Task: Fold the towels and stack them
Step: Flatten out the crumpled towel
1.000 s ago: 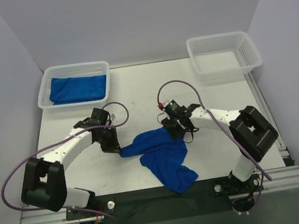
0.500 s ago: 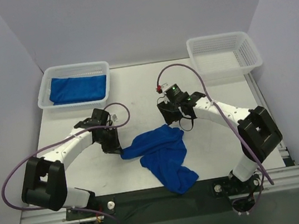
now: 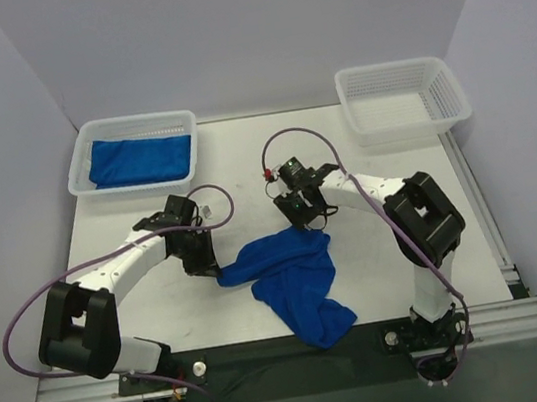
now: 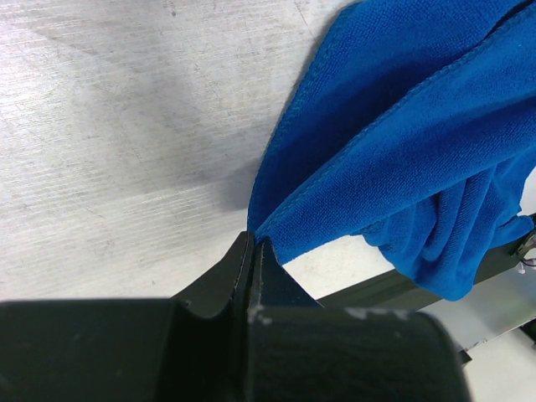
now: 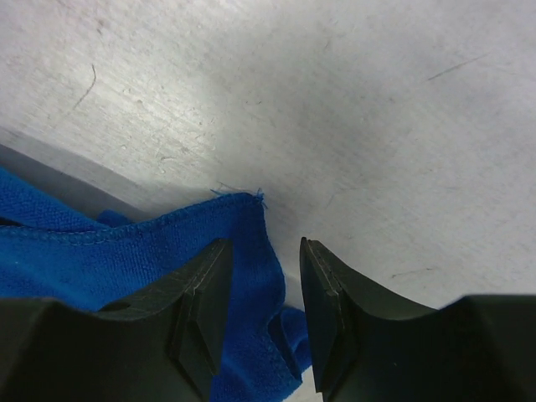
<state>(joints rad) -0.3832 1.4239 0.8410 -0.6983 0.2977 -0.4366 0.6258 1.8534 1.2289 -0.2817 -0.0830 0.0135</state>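
Left gripper: jaws pressed together, pinching a hemmed corner of the crumpled royal-blue terry towel. The cloth comes out right at the fingertips and fans away ahead of them.
Right gripper: jaws spread with a plain gap between them, tips low over the white tabletop, nothing clamped.
Towel corner at the right gripper: a frayed corner of the same towel lies flat just ahead of the tips. In the wrist view its edge runs under the left-hand finger and into the gap. Whether the pads touch it cannot be told.
Towel bulk: bunched between the two grippers and trailing back from them toward the arm bases, its last fold lying over the black rail behind both grippers.
Second towel: a folded royal-blue terry cloth lies inside the left white plastic mesh basket, well beyond the left gripper.
Other basket: the right white plastic mesh basket stands well beyond the right gripper, off to its right.
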